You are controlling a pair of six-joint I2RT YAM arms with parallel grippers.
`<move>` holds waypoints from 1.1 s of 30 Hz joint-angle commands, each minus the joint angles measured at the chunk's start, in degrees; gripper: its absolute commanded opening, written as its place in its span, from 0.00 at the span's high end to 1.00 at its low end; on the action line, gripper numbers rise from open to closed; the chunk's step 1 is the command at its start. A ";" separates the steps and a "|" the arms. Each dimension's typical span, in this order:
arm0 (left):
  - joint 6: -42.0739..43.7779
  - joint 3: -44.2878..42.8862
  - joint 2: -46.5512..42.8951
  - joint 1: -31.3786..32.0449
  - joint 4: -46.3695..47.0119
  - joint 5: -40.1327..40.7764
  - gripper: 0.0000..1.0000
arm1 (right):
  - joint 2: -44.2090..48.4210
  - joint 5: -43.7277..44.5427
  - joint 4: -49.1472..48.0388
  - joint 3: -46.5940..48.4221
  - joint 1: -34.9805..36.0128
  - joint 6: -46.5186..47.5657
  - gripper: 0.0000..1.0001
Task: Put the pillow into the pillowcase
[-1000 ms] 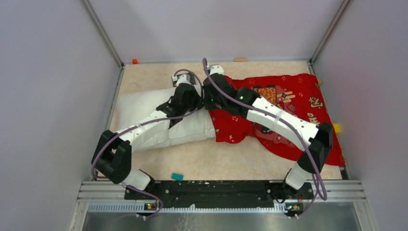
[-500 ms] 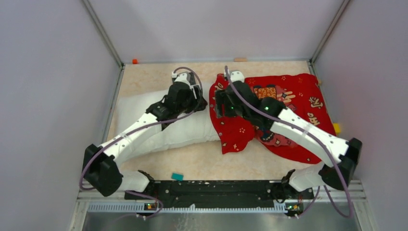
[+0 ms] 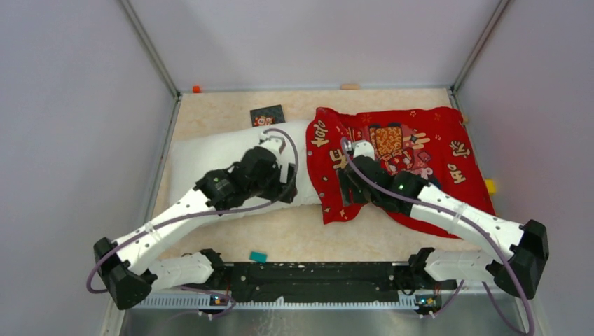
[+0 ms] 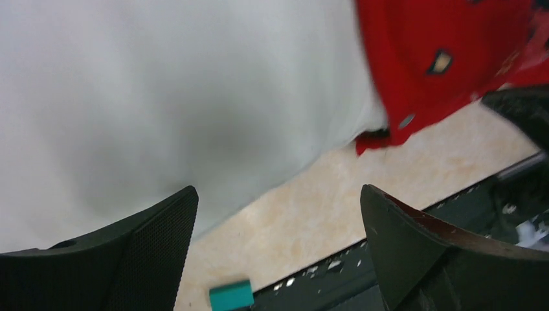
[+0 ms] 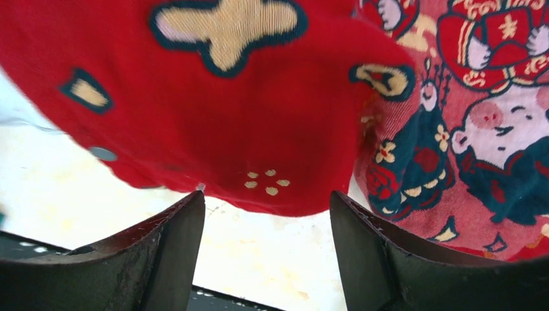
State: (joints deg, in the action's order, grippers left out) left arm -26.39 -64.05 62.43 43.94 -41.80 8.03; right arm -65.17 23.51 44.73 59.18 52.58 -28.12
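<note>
Left gripper [image 4: 278, 194] gapes wide with nothing in it, poised over the near edge of the pillow [image 3: 203, 150]. The right gripper [image 5: 267, 197] is open less wide and also empty, above the loose lower-left corner of the pillowcase [image 3: 427, 140]. In the top view the pillow lies left of centre, slanting, and the pillowcase is spread to its right, its red edge lapping over the pillow's right end. Both arms reach in from the bottom of the frame and cover part of each. A small dark printed card [image 3: 267, 115] lies just above the pillow, and a teal block [image 3: 258, 257] sits near the black rail [image 3: 315, 276] at the bottom. An orange bit [image 3: 197, 89] and a tan bit [image 3: 349, 87] sit at the top edge of the table, a yellow bit [image 3: 490, 186] at its right edge. The table [image 3: 231, 231] is pale beige and mottled; plain grey walls [image 3: 70, 140] close it in on three sides.
</note>
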 commanded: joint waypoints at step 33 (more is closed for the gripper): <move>7.21 -40.45 17.10 -3.11 -5.07 -2.62 1.00 | -30.46 -13.32 12.93 66.37 -7.73 12.47 1.00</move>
State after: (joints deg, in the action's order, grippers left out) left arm -12.40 -97.10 67.99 51.99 -51.70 10.66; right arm -86.28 29.12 63.57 123.00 52.75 -17.61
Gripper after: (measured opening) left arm 0.012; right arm 0.012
